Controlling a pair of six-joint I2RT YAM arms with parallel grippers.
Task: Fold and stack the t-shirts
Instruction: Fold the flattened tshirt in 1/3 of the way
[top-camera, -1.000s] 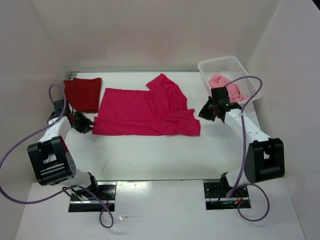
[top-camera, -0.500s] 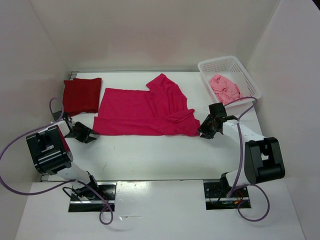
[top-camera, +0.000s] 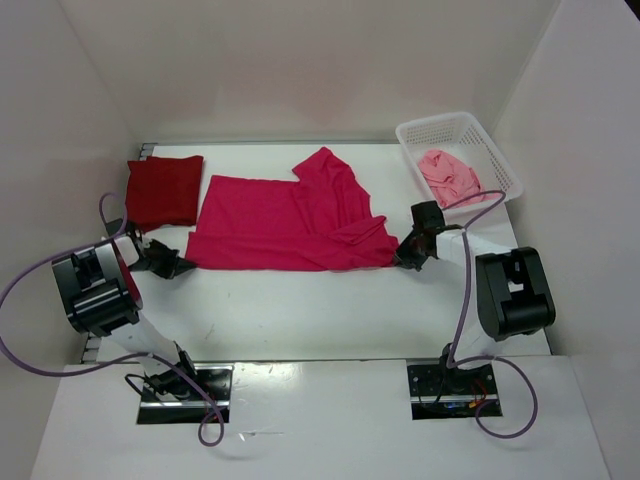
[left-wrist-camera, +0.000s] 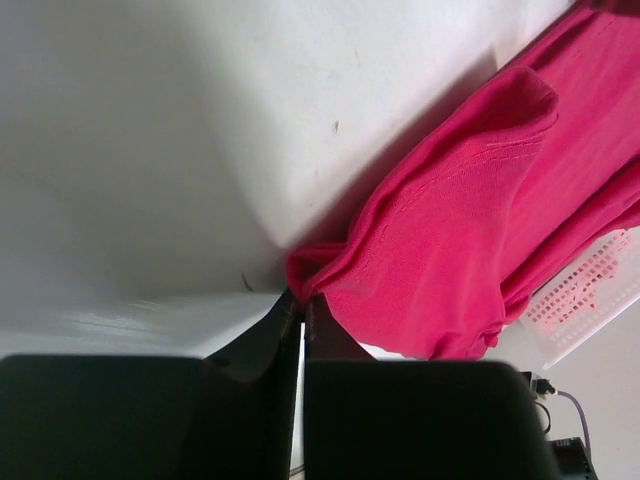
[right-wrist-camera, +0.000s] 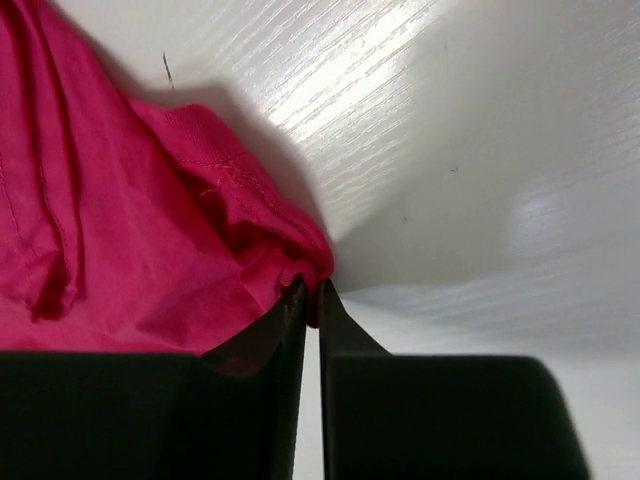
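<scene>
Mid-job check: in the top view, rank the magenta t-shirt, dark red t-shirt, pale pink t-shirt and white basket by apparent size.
1. magenta t-shirt, spread out
2. white basket
3. dark red t-shirt, folded
4. pale pink t-shirt, bunched inside the basket

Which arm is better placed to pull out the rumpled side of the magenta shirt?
Right. The right gripper pinches the near corner of the magenta shirt beside its creases; the left gripper pinches the flat opposite corner.

arms (top-camera: 513, 292): white links, black joints | cables (top-camera: 465, 300): purple | jaws: black
</scene>
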